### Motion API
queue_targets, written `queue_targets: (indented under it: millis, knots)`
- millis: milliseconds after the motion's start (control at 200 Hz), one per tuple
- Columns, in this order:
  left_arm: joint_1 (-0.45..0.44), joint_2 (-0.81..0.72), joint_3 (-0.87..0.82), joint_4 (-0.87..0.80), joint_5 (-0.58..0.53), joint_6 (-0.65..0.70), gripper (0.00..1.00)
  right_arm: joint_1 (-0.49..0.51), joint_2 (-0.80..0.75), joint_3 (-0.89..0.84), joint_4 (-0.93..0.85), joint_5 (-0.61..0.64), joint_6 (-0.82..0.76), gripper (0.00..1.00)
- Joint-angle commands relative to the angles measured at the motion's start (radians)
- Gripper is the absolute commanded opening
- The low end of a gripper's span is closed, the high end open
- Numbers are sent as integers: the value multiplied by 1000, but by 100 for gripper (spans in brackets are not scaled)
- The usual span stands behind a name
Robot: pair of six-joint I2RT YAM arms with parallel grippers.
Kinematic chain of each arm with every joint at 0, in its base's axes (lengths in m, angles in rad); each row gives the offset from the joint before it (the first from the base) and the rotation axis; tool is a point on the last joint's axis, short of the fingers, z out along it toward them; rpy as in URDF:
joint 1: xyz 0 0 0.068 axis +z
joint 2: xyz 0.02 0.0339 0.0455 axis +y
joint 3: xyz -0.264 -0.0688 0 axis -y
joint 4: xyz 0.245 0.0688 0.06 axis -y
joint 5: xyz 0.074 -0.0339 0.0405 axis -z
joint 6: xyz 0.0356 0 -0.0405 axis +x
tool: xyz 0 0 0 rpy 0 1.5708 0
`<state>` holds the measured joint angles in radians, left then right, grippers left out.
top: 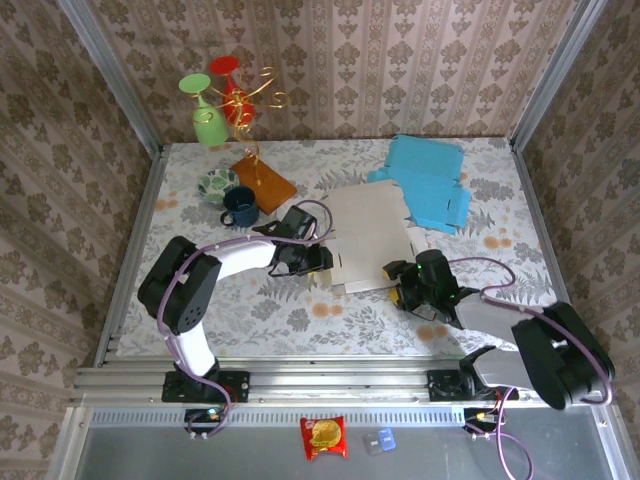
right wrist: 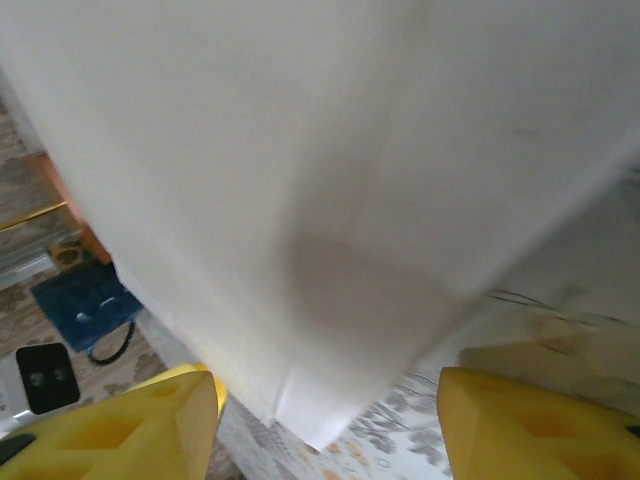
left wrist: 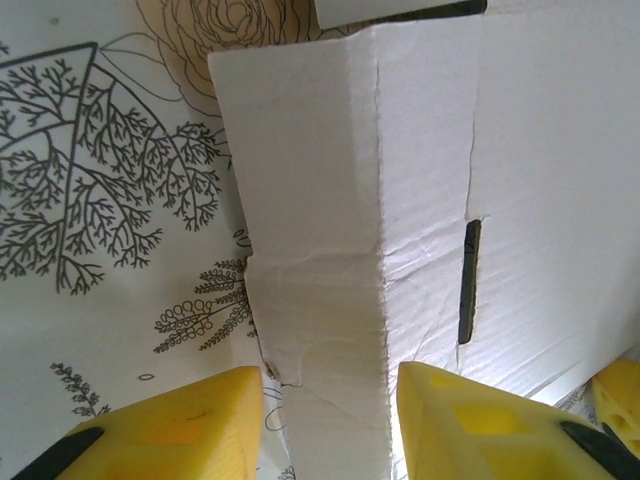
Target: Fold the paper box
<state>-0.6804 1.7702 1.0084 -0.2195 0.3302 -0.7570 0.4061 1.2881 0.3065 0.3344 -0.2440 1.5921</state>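
Top external view takes in a table [top: 300, 312] spread with a grey-and-white floral cloth, boxed in on three sides by walls [top: 400, 60] papered in a beige damask pattern, with bare metal posts at the corners and a metal rail [top: 330, 380] along the near edge where the arms are bolted. The white paper box [top: 370, 235] lies partly folded near the middle of the cloth, between the two arms. The left gripper [top: 300, 258] is at the box's left edge; in the left wrist view its yellow fingers [left wrist: 200, 425] stand either side of a creased flap of the box [left wrist: 450, 150], and I cannot tell whether they press on it. The right gripper [top: 405, 290] is at the box's near right corner; in the right wrist view its jaws gape wide, clear of the blurred white panel [right wrist: 350, 150] between them. Blue flattened boxes [top: 425, 180] lie at the far right. At the far left are a dark blue mug [top: 240, 205], a patterned bowl [top: 217, 182], an orange board [top: 268, 183] and a green glass [top: 207, 120] and a red glass [top: 225, 68] on a gold wire stand. A red snack packet [top: 322, 437] lies on the grey shelf below the rail
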Motion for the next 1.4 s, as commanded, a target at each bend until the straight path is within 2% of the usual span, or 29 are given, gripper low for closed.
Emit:
queue_targets:
  millis: [0, 430, 850, 1140, 1395]
  knots:
    - [-7, 16, 25, -17, 12, -1, 40, 10, 55, -8, 176, 21, 17, 57]
    - [-8, 56, 54, -43, 35, 27, 36, 16, 42, -70, 363, 143, -31, 41]
    - [-9, 66, 63, -47, 44, 35, 34, 33, 169, -25, 470, 158, -53, 27]
    - [-9, 62, 65, -53, 42, 40, 33, 41, 186, 16, 439, 171, -78, 19]
    - [-11, 31, 65, -56, 25, 46, 33, 42, 140, 48, 364, 181, -99, 9]
